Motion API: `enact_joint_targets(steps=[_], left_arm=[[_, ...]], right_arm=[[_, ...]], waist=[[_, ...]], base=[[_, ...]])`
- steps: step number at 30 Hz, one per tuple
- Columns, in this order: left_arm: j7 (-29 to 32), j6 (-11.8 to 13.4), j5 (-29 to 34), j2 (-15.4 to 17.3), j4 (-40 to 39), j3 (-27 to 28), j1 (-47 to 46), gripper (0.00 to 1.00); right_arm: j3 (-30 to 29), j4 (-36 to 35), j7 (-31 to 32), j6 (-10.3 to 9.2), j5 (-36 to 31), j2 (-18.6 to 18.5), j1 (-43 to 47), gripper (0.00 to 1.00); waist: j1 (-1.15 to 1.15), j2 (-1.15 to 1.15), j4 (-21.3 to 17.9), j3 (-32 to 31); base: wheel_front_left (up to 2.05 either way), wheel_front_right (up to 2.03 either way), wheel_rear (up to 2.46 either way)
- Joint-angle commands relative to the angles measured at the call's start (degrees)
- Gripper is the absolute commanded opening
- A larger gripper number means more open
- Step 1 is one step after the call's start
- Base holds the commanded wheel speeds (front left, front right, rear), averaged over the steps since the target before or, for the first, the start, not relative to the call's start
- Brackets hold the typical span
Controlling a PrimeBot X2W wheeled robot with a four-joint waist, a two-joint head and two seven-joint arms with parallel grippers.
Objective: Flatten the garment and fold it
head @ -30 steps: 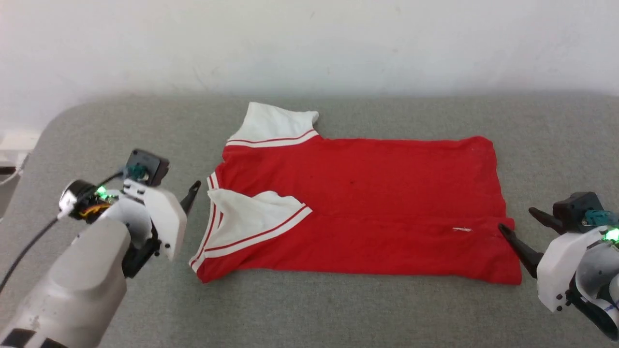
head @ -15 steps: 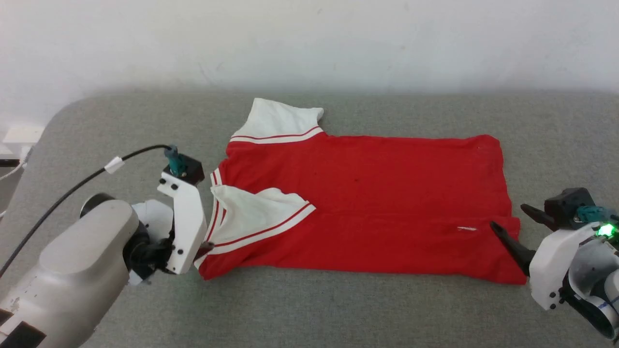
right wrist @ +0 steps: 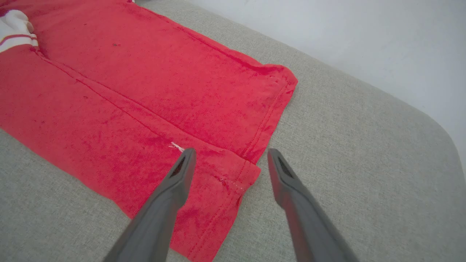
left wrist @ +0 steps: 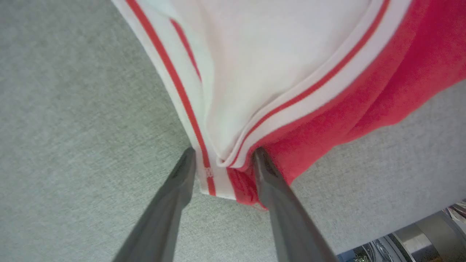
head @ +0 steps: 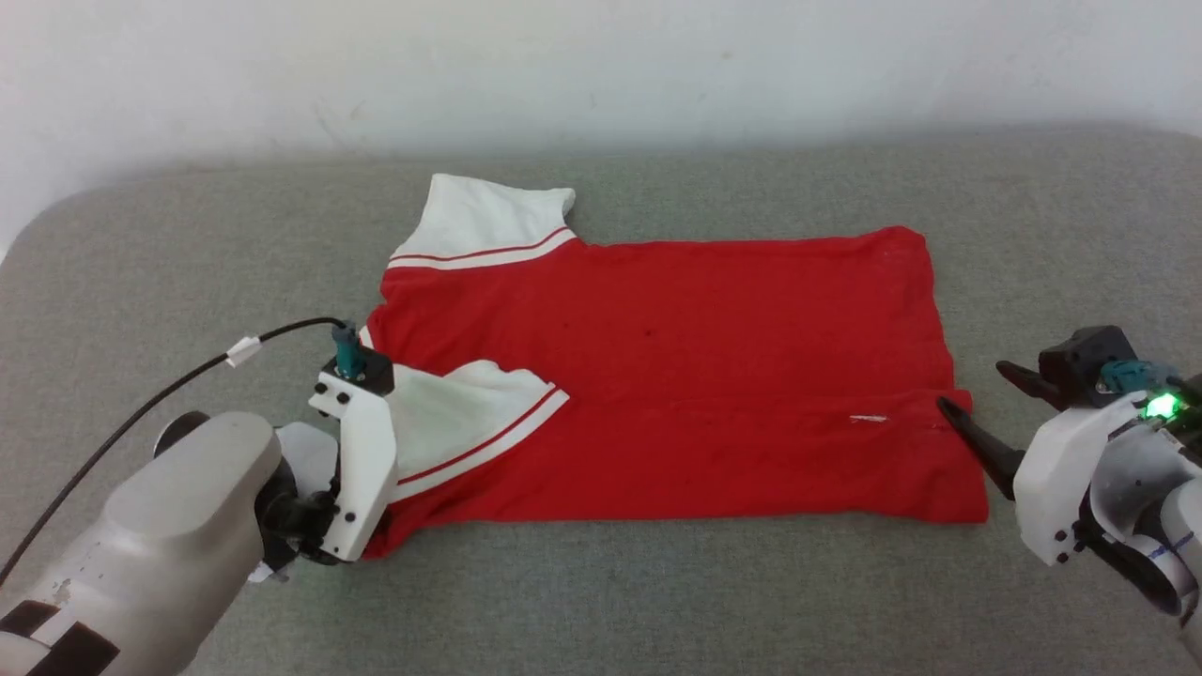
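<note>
The red garment [head: 676, 376] lies spread on the grey surface with its near long edge folded over. One white sleeve [head: 484, 221] sticks out at the far left; the other sleeve [head: 451, 422] is folded onto the red body. My left gripper [left wrist: 222, 158] is open and low at the near left corner, with the striped trim [left wrist: 207, 174] and the sleeve fold between its fingers. In the head view the left wrist housing [head: 362, 469] hides those fingers. My right gripper [head: 974, 387] is open, its fingers either side of the folded hem corner [right wrist: 240, 178].
The grey padded surface [head: 601, 601] runs wide around the garment, with a white wall [head: 601, 66] behind it. A black cable [head: 188, 376] loops from my left wrist. Past the surface's edge, metal parts [left wrist: 429, 236] are seen in the left wrist view.
My left gripper has swung from beside the collar down to the garment's near left corner and now straddles it. The right gripper has stayed at the hem. The head camera has shifted.
</note>
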Motion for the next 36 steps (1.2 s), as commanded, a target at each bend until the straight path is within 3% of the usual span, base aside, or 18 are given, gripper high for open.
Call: enact_joint_targets(steps=[1, 7, 16, 21, 27, 35, 36], left_arm=[[0.10, -0.36, -0.63, -0.24, -0.26, -2.20, 1.24, 0.00], [-1.58, -0.37, -2.48, 0.99, -2.68, -3.83, -0.18, 0.00], [-3.17, -0.38, -4.49, 2.51, -6.89, -6.41, -2.39, 0.00], [-4.48, -0.38, -5.06, 2.42, -7.28, -6.99, -3.90, 0.00], [-6.04, -0.38, -5.37, 2.08, -7.12, -7.71, -5.89, 0.00], [-7.89, -0.38, -6.07, 1.91, -6.05, -8.60, -7.15, 0.00], [-8.09, -0.38, -6.22, 1.97, -5.86, -8.72, -6.99, 0.00]], right_arm=[[0.55, 0.06, 0.49, -0.04, 0.36, -0.79, -1.84, 1.00], [3.79, -0.93, 5.46, -0.04, 2.70, -4.28, -5.37, 1.00], [16.14, -1.14, 28.56, -0.04, 13.60, -11.76, -11.88, 1.00], [17.02, 4.72, 32.27, -0.04, 17.32, -9.21, -13.76, 1.00], [17.64, 12.99, 30.23, -0.04, 17.59, -4.40, -14.02, 1.00], [23.00, 15.29, 27.04, -0.04, 19.20, -2.39, -12.59, 1.00], [23.21, 15.23, 26.20, -0.04, 19.56, -2.49, -12.78, 0.14]], waist=[[0.00, 0.00, -0.09, -0.61], [0.00, 0.00, 0.55, -2.88], [0.00, 0.00, 1.91, -3.98], [0.00, 0.00, 2.96, -2.02], [0.00, 0.00, 4.37, 1.24], [0.00, 0.00, 5.01, 2.90], [0.00, 0.00, 4.86, 2.67]], base=[[0.00, 0.00, 0.00], [0.00, 0.00, 0.00], [0.00, 0.00, 0.00], [0.00, 0.00, 0.00], [0.00, 0.00, 0.00], [0.00, 0.00, 0.00], [0.00, 0.00, 0.00]])
